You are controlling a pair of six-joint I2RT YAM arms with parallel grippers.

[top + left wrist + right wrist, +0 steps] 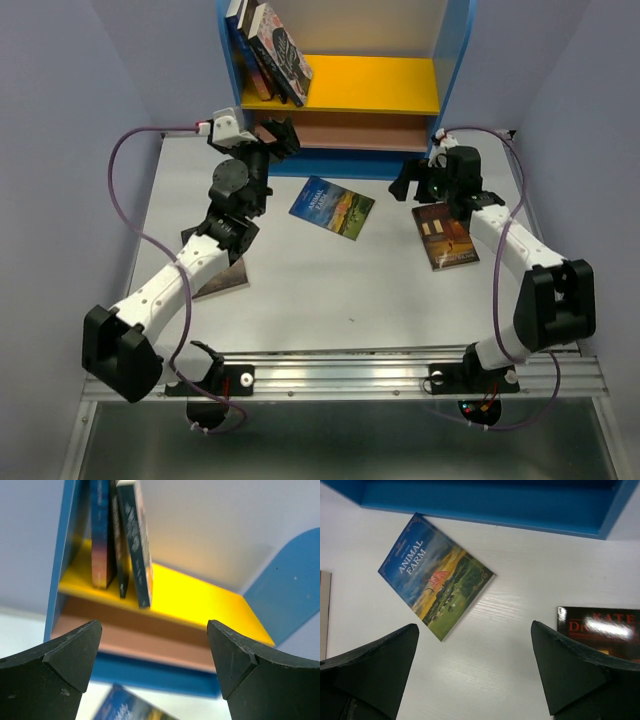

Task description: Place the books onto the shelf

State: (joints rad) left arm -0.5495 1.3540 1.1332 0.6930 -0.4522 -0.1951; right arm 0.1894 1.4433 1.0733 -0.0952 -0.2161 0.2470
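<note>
Left pincer [283, 135] gapes wide, empty, facing the shelf [380, 85] with three books [270, 45] leaning at its nine o'clock end; right pincer [408, 188], equally wide, should straddle one edge of Animal Farm [331, 207], flat on the bench [330, 290] at its nine o'clock.

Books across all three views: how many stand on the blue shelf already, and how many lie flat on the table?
Paperbacks standing on the blue shelf's yellow board: 3 (blue-spined, slim dark, dark patterned)
Paperbacks lying flat on the white table: 3 (blue Animal Farm, dark brown, brownish one half under the left arm)
Total: 6
</note>
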